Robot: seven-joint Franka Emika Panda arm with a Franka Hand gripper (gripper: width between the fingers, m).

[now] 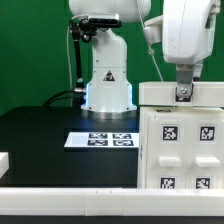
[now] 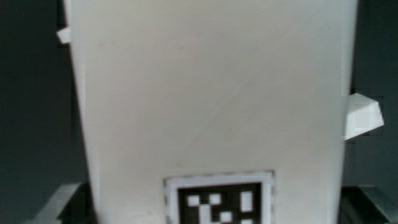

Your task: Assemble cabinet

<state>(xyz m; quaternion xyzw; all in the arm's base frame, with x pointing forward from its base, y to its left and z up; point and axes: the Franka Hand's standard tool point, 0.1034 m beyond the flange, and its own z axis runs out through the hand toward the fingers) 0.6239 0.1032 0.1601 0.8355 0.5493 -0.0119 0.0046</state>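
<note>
The cabinet (image 1: 185, 140) is a large white box with black-and-white tags on its front, standing at the exterior view's right. My gripper (image 1: 183, 94) comes down onto a separate white block on top of it. In the wrist view the block's white face (image 2: 205, 100) fills most of the frame, with one tag (image 2: 222, 203) near the bottom. My gripper (image 2: 214, 205) straddles this white body, a dark finger (image 2: 59, 203) against each side, so it appears shut on the block. A small white tab (image 2: 361, 115) sticks out from one side of the body.
The marker board (image 1: 100, 140) lies on the black table in front of the robot base (image 1: 108, 85). A white block end (image 1: 4, 162) shows at the exterior view's left edge. A white rail (image 1: 70, 202) runs along the front.
</note>
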